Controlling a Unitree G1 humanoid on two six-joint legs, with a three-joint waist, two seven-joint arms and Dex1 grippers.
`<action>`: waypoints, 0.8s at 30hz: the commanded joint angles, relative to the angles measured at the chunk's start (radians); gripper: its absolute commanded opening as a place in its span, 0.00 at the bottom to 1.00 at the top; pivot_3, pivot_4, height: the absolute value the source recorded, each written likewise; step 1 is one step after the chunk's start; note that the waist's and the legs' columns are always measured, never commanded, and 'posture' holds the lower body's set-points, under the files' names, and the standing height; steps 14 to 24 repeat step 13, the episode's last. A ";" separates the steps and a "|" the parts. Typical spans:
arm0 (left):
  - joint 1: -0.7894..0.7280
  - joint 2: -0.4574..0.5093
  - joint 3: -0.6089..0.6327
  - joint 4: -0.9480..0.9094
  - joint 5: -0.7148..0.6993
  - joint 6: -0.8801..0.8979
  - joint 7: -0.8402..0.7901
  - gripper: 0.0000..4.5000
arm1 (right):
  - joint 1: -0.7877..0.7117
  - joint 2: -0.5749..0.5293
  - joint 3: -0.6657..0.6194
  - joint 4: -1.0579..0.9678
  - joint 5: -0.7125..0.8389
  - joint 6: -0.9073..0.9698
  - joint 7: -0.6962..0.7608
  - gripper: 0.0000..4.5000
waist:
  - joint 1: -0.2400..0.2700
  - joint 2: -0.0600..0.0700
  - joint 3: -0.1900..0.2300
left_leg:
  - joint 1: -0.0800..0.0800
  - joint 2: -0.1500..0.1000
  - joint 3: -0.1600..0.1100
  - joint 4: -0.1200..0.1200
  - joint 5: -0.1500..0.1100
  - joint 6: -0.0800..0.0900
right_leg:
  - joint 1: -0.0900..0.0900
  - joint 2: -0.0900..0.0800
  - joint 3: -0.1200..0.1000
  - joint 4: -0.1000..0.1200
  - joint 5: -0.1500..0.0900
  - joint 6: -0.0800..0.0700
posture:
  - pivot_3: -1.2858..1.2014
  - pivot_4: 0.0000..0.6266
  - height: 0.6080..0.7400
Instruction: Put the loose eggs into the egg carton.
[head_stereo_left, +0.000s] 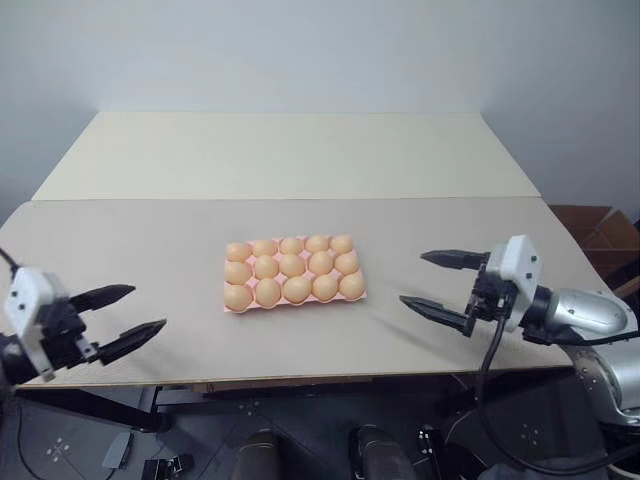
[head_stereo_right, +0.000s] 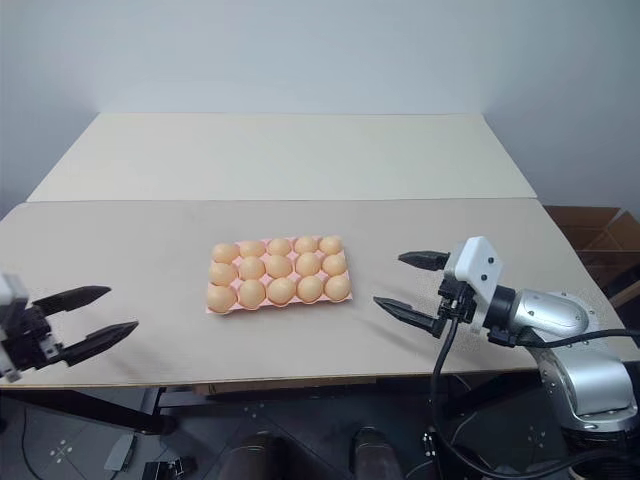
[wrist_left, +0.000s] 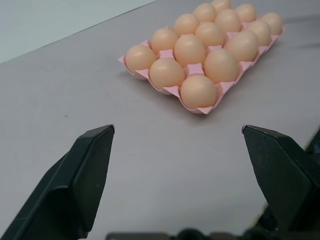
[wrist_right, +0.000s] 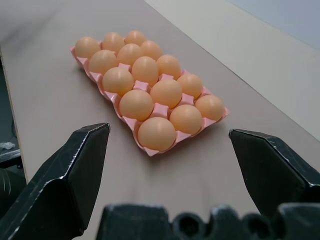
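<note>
1. At mid-table, near the front edge: the egg carton (head_stereo_left: 293, 299), a flat, lidless pink tray of three rows by five cups. Every cup visible holds an egg; fifteen can be counted. No egg lies loose on the table top, so the task reads as complete or nearly so.

2. Within the carton: the eggs (head_stereo_left: 291, 265), smooth pale orange-tan ovals, each seated in its own cup and rising above the tray rim. Judged light, rigid-shelled, fragile and somewhat slippery. If one had to be taken, the best hold would likely be across the widest part of the upper half, with gentle pressure, since neighbouring eggs sit close on every side.

3. Carton handling: judged thin and probably flexible; loaded, it would be better pushed flat along the table than lifted by a rim.

4. Supporting surface: the table (head_stereo_left: 300, 160), pale beige, with a seam running across it behind the carton.

5. Right of the carton, well apart from it: the right gripper (head_stereo_left: 441, 282), two black fingers spread wide, nothing between them, pointing toward the carton, touching nothing.

6. Left of the carton, well apart, at the table's front corner: the left gripper (head_stereo_left: 122, 315), fingers likewise spread wide, empty, angled toward the carton, clear of it.
</note>
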 joint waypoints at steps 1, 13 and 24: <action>0.072 -0.034 0.086 -0.091 -0.062 0.018 -0.001 0.99 | -0.008 -0.020 -0.021 0.019 -0.001 -0.043 0.031 1.00 | 0.000 0.000 0.000 | 0.000 0.000 0.000 0.000 0.000 0.000 | 0.000 0.000 0.000 0.000 0.000 0.000 | 0.52 0.24 1.00; 0.132 -0.085 0.082 -0.171 -0.111 0.022 0.086 0.99 | -0.027 -0.015 -0.014 0.051 -0.017 -0.057 0.044 1.00 | 0.005 0.000 0.000 | 0.001 0.000 0.001 0.000 0.000 0.000 | 0.000 0.001 0.001 0.001 0.000 0.000 | 0.52 0.24 1.00; 0.132 -0.085 0.082 -0.171 -0.111 0.022 0.086 0.99 | -0.027 -0.015 -0.014 0.051 -0.017 -0.057 0.044 1.00 | 0.005 0.000 0.000 | 0.001 0.000 0.001 0.000 0.000 0.000 | 0.000 0.001 0.001 0.001 0.000 0.000 | 0.52 0.24 1.00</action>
